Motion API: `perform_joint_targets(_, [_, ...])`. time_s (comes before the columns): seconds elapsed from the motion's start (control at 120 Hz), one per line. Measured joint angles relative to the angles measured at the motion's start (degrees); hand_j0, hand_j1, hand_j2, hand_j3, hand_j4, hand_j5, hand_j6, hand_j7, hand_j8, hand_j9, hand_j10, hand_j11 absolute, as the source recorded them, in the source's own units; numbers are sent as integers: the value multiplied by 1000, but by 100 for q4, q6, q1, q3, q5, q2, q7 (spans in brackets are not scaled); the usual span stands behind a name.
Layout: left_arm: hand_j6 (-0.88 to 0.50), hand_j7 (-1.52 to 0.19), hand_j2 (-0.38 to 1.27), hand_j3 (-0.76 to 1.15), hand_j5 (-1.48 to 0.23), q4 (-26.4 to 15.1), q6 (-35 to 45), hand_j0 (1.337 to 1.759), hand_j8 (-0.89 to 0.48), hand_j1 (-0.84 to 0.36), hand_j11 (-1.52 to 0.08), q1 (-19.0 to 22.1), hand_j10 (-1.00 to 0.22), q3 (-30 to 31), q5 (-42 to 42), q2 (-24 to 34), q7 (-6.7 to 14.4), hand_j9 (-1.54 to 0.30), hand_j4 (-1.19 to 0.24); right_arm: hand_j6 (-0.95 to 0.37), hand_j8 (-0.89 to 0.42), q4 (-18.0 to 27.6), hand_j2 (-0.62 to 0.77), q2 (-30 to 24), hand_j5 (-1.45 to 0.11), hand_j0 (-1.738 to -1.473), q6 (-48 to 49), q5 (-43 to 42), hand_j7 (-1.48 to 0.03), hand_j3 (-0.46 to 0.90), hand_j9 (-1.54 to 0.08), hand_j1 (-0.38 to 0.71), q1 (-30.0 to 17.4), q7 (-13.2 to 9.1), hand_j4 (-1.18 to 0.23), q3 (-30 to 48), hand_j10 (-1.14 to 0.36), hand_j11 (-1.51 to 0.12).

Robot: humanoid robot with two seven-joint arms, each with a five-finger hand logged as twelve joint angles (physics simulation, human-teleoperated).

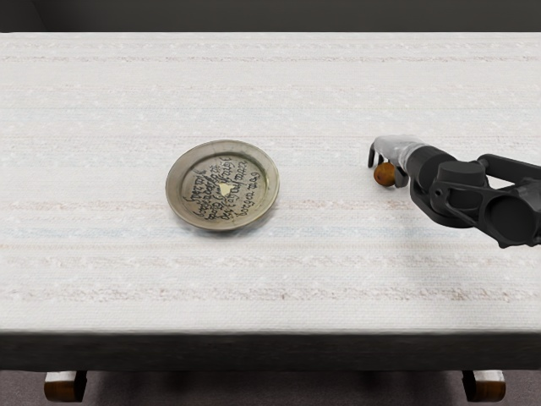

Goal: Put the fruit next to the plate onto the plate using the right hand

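Item 1. Plate (pixel 174 188): round and shallow with a raised rim, dull bronze-grey with a metallic sheen. Dark writing (pixel 203 190) runs in several lines across its well, too small and blurred to read. A small pale mark (pixel 224 188) sits at the centre. The plate lies left of the table's middle and holds nothing else.

Item 2. Fruit (pixel 384 173): small and ball-shaped with a smooth orange-brown skin and no label. It is well to the right of the plate, apart from it, under the right hand.

Item 3. Right hand (pixel 390 162): pale grey shell with darker fingers (pixel 372 157). The fingers are curled downward and closed about the fruit, one on its left and the others on its right. Whether the fruit rests on the table or is raised off it cannot be told.

Item 4. Arm (pixel 473 194): matt black with bulky rounded joints, entering from the right edge.

Item 5. Table (pixel 270 85): wide and rectangular, its top whitish with a woven look and faint lengthwise stripes. The near edge is dark. Two brown wooden feet (pixel 64 386) show below it, at left and right.
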Motion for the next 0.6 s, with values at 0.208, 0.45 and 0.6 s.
perform_joint_targets(0.208, [-20, -26, 4, 0, -26, 0, 0, 1658, -20, 325, -26, 0, -20, -1, 0, 0, -1, -26, -20, -512, -343, -1, -81, 4, -682, -1652, 0, -3, -704, 0, -707, 241, -13, -18, -563, 3, -315, -737])
perform_joint_targets(0.45, [-20, -26, 5, 0, -26, 0, 0, 1658, -20, 325, -26, 0, -20, 0, 1, 0, -2, -26, -20, -500, -327, 1, -95, 10, -702, -1643, -17, -32, -752, -2, -744, 250, -32, -40, -619, 1, -290, -780])
perform_joint_targets(0.6, [-20, -26, 5, 0, -26, 0, 0, 1658, -20, 325, -26, 0, -20, -2, 1, 0, -2, -26, -20, -477, -304, 0, -94, 13, -734, -1639, -9, -23, -775, -2, -773, 258, -33, -54, -628, -2, -272, -813])
